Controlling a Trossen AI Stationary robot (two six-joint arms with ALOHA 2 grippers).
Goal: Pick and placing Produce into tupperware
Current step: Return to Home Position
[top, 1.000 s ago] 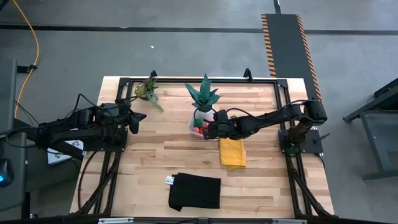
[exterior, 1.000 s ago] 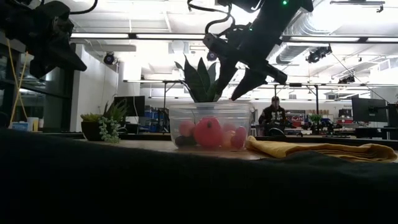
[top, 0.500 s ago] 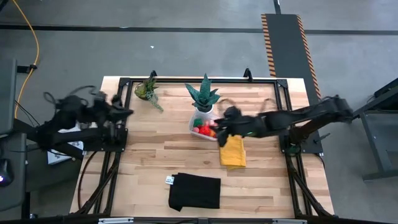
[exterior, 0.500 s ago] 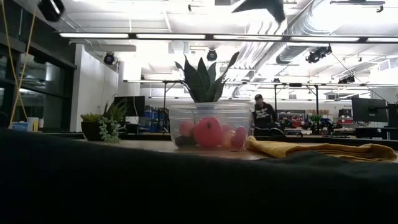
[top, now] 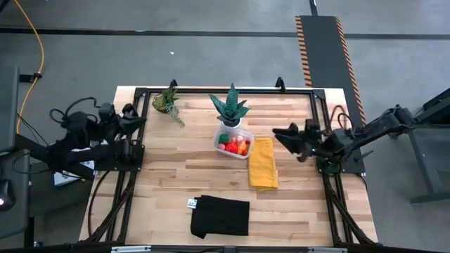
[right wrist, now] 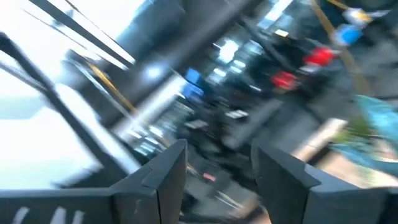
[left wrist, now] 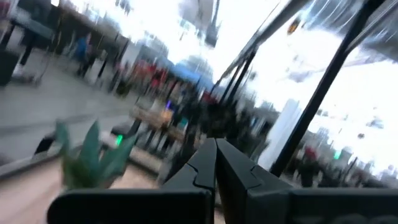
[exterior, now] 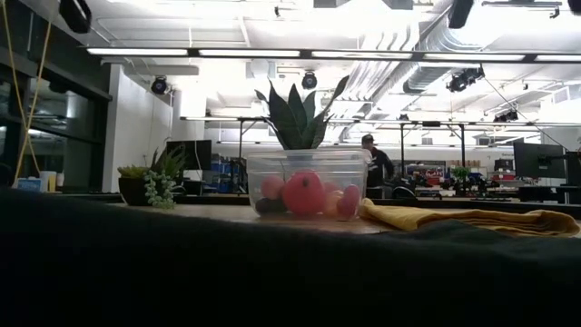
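The clear tupperware (top: 234,144) stands on the table's middle, just in front of the potted aloe. The produce (top: 233,145) lies inside it: red, orange and green pieces from above, and a red one (exterior: 305,193) with pink ones seen through the wall (exterior: 306,162) in the low view. My right gripper (top: 279,134) hangs open over the table's right part, beyond the yellow cloth, pointing at the tupperware; its fingers stand apart in the right wrist view (right wrist: 217,168). My left gripper (top: 140,120) is shut at the table's left edge (left wrist: 216,152). Both hold nothing.
A yellow cloth (top: 263,163) lies right of the tupperware. A black cloth (top: 220,216) lies near the front edge. An aloe in a white pot (top: 230,109) and a small plant (top: 167,102) stand near the far edge. People show in the room behind (exterior: 372,162).
My right gripper has drawn back from over the tupperware toward the table's right edge, rising out of the low view. My left gripper has pulled back a little toward the left edge and has also risen out of the low view. The tupperware and produce have stayed put.
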